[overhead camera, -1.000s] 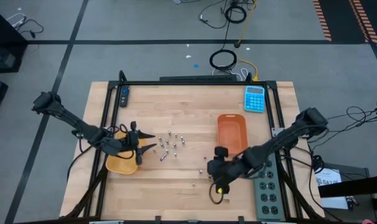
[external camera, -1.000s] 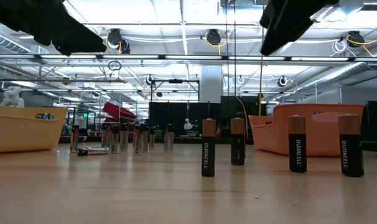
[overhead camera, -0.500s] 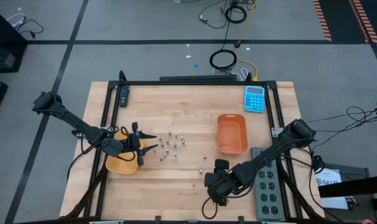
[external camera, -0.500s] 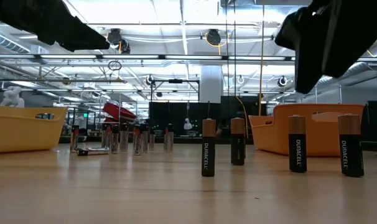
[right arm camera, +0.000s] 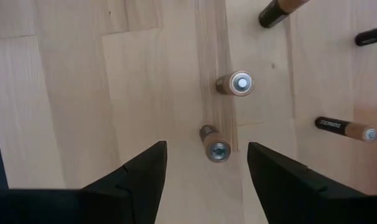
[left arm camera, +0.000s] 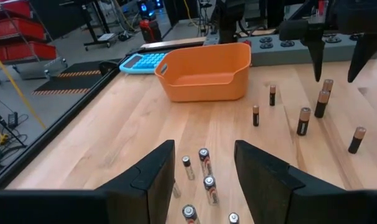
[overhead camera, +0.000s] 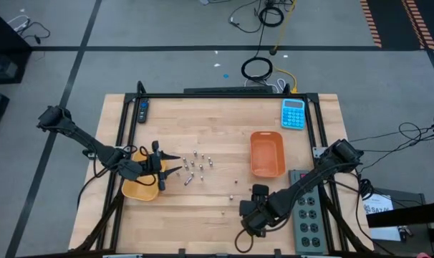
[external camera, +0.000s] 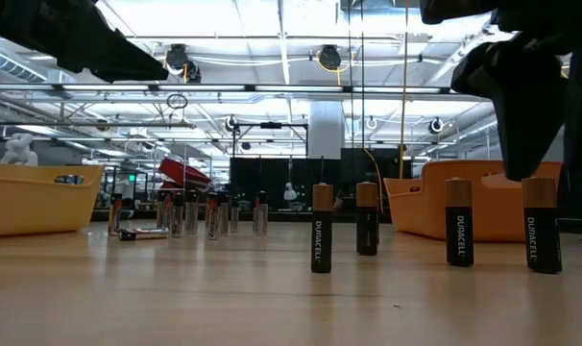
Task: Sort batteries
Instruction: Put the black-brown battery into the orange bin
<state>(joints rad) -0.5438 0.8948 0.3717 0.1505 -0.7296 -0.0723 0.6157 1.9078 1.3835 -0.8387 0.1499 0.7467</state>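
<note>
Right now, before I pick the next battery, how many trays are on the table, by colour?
Orange tray: 1
Yellow tray: 1
Total: 2 trays

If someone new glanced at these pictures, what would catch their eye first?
Probably the batteries standing upright like skittles on the wooden table, between a yellow tray on the left and an orange tray on the right. Next, the right gripper, open, poised directly above one upright battery near the front edge.
</note>
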